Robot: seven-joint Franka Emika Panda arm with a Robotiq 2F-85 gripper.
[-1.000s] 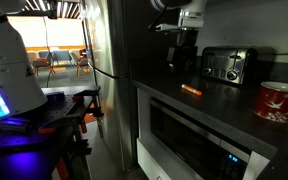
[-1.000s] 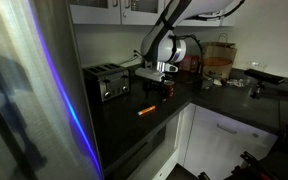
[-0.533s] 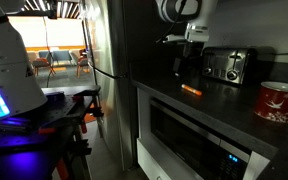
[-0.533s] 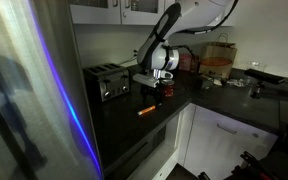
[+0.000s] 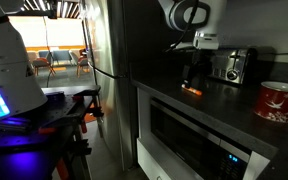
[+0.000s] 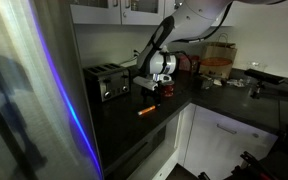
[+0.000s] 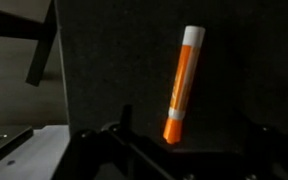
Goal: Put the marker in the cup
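Note:
The orange marker point(image 7: 182, 85) with a white band lies flat on the dark countertop; it shows in both exterior views point(image 5: 192, 91) point(image 6: 144, 110). My gripper point(image 5: 193, 76) point(image 6: 157, 94) hangs just above the marker. In the wrist view its dark fingers point(image 7: 184, 150) stand spread on either side of the marker's lower end, open and empty. The red cup point(image 5: 280, 101) with white marks stands apart from the marker, on the same counter near its front edge.
A silver-black toaster point(image 5: 229, 66) point(image 6: 106, 82) stands at the back of the counter behind the gripper. The counter's front edge point(image 5: 199, 112) runs above a built-in microwave. A paper bag and other items point(image 6: 220, 60) stand on the far counter section.
The gripper has moved across the counter toward the marker and now sits right over it. The marker and the cup have not moved.

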